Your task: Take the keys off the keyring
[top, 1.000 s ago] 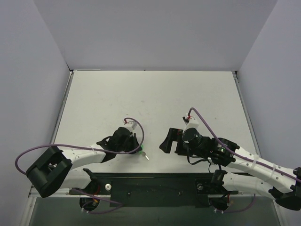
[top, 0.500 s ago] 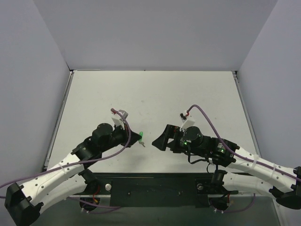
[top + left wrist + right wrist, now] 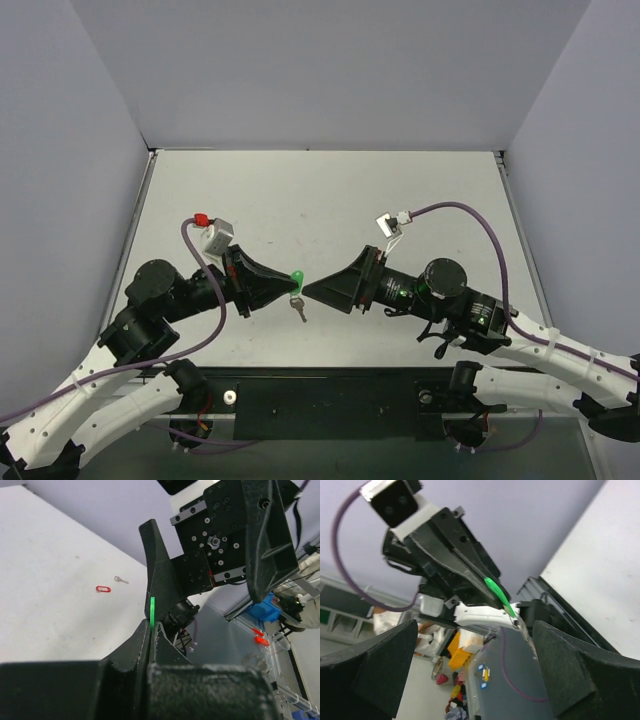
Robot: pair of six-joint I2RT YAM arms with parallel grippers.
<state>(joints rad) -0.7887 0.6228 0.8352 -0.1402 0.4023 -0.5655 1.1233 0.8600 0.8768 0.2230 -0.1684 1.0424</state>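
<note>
My left gripper [image 3: 288, 285] is shut on the bright green fob [image 3: 296, 277] and holds it off the table. The small silver key [image 3: 299, 311] hangs below the fob. In the left wrist view the fob [image 3: 152, 611] shows edge-on between my closed fingertips [image 3: 151, 628]. My right gripper [image 3: 309, 290] faces the left one tip to tip, just right of the fob. In the right wrist view its fingers [image 3: 580, 665] stand wide apart and empty, with the fob [image 3: 495, 591] and key [image 3: 525, 630] ahead between them.
A red oval outline piece [image 3: 103, 588] and a small silver key-like piece [image 3: 120, 579] lie on the white table [image 3: 330, 200] in the left wrist view. Grey walls enclose the table on three sides. A black base rail [image 3: 330, 400] runs along the near edge.
My left gripper has lifted the fob from the table near the front edge and carried it up and away; the key now hangs free. My right gripper has moved left up to the fob.
</note>
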